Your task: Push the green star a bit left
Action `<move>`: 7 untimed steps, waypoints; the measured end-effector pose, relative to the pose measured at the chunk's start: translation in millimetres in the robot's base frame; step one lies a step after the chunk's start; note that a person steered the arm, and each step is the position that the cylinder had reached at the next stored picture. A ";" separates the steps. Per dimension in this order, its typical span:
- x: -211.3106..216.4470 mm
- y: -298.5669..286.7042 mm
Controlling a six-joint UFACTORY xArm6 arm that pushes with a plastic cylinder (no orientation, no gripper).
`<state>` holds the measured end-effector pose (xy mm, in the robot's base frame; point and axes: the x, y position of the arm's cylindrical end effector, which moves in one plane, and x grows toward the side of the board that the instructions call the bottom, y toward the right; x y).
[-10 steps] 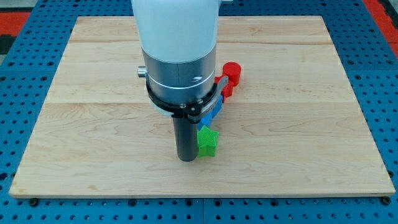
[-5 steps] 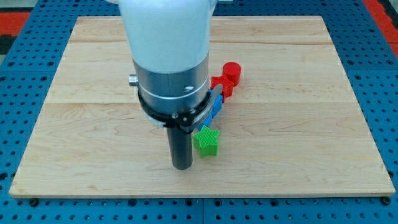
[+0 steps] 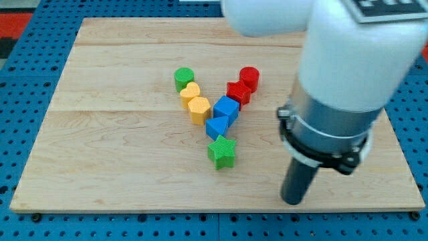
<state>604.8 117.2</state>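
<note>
The green star point(image 3: 221, 152) lies on the wooden board point(image 3: 100, 134) just below the centre, touching the lower blue block point(image 3: 217, 127) above it. My tip point(image 3: 293, 200) rests on the board near the view's bottom right, well to the right of the star and a little lower. It touches no block.
Above the star the blocks form a V: a green cylinder point(image 3: 184, 78), two yellow blocks point(image 3: 190, 93) point(image 3: 198, 110), two blue blocks with the upper one point(image 3: 226, 109), a red block point(image 3: 238, 92) and a red cylinder point(image 3: 249, 77). The arm's white body point(image 3: 348, 60) fills the upper right.
My tip has left the star's left side and swung across to the board's lower right. The blocks it hid are now in view. The star has stayed put.
</note>
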 end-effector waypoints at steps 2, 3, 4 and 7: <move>-6.1 71.7; -44.8 71.9; -64.3 66.9; -64.3 -25.4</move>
<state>540.5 91.7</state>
